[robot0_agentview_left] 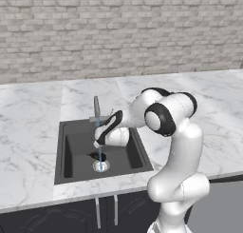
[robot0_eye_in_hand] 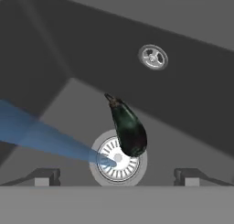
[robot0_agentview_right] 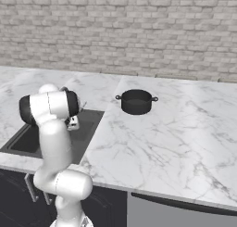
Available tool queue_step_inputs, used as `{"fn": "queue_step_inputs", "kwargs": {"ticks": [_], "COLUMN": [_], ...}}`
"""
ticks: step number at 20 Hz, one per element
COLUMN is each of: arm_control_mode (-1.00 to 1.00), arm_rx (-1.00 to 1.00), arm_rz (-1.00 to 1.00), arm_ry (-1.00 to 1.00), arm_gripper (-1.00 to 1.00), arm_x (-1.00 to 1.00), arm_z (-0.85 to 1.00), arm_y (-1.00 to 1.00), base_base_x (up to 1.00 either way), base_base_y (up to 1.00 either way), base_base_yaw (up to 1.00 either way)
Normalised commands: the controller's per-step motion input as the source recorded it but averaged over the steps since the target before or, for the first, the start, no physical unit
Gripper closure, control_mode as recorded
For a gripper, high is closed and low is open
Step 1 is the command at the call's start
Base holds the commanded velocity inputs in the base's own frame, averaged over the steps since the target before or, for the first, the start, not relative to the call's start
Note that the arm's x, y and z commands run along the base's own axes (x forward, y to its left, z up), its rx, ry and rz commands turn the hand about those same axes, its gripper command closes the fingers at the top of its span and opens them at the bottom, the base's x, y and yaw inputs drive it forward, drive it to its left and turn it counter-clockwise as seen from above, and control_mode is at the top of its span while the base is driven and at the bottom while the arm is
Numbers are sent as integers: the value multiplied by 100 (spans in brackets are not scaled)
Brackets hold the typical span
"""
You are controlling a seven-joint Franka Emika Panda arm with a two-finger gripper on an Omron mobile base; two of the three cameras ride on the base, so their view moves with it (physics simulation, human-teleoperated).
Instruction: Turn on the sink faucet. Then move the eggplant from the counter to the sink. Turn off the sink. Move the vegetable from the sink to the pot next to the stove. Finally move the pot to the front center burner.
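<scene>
Gripper [robot0_eye_in_hand: 117,177] hangs over the sink [robot0_eye_in_hand: 55,113] with fingers spread wide, holding nothing; the eggplant [robot0_eye_in_hand: 128,127] lies on the basin floor, its fat end overlapping the drain [robot0_eye_in_hand: 107,166]; water runs.

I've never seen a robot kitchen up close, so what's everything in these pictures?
Eggplant: one, near-black, lying in the sink with its fat end over the drain.
Sink: one, dark grey, set into the counter.
Drain: one, silver, on the sink floor.
Sink faucet: one, grey, behind the basin, blue water running.
Counter: one, white marble with grey veins.
Pot: one, black, two handles, on the counter right of the sink.
Brick wall: one, pale grey, behind the counter.
Gripper: one, dark tips, open above the eggplant.
</scene>
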Motion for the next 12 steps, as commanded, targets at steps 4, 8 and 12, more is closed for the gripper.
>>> {"fn": "queue_step_inputs", "kwargs": {"ticks": [4,8,12], "arm_control_mode": [-100,-100,-100], "arm_rx": [7,6,2], "arm_rz": [-6,-4,-2], "arm_ry": [2,0,0], "arm_gripper": [-100,-100,-100], "arm_x": [-5,-8,-7], "arm_z": [63,68,77], "arm_y": [-47,-52,-40], "base_base_x": [0,0,0], "base_base_y": [0,0,0], "base_base_yaw": [0,0,0]}}
